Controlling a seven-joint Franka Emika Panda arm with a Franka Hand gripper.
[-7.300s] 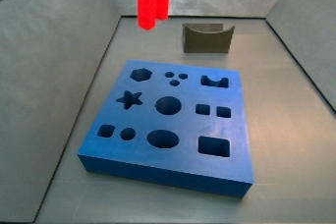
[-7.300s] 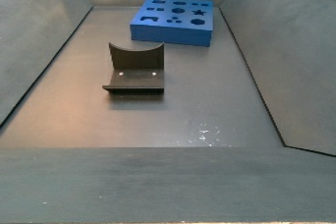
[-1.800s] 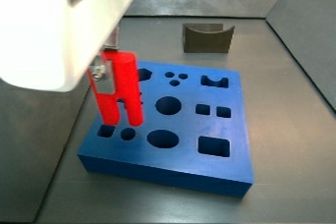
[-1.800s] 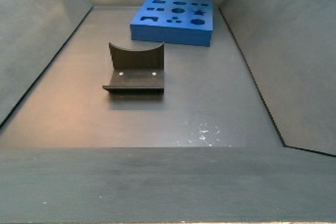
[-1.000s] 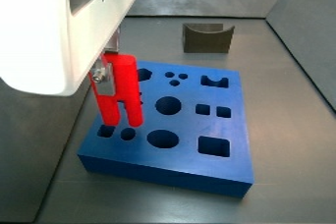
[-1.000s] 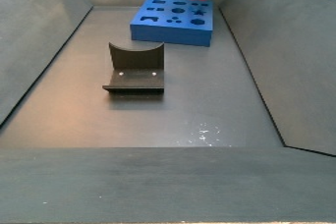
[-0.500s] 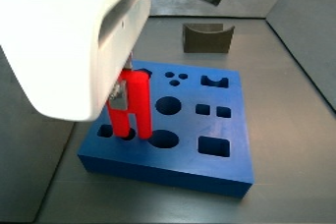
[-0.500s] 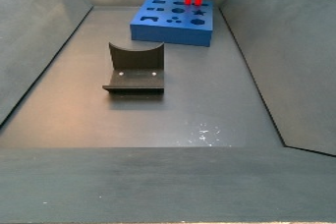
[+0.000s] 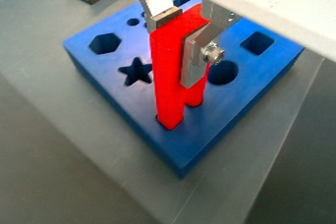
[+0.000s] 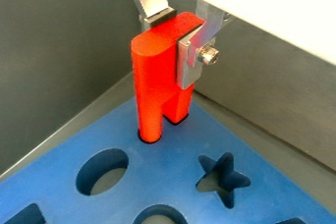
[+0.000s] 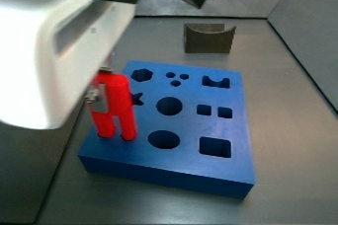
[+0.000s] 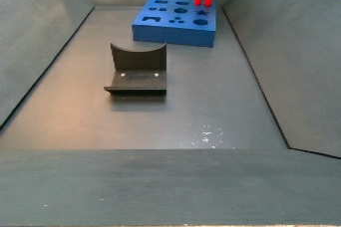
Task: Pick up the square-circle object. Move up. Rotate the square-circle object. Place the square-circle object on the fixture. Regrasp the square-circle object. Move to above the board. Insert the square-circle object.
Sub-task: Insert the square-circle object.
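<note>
One square-circle object (image 9: pixel 174 71) stands upright, its lower end in a hole of the single blue board (image 9: pixel 125 46), near the board's 8 o'clock corner in a side view (image 11: pixel 113 111). The gripper (image 10: pixel 178 33) is clamped on its upper part. One fixture (image 11: pixel 208 37) sits well apart, at 12 o'clock.

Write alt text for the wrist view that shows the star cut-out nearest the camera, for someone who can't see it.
The tool holds the upright red square-circle object between its silver fingers, the object's lower end sitting in a cut-out of the blue board. A star hole and a round hole lie nearby, with a grey wall behind.
</note>
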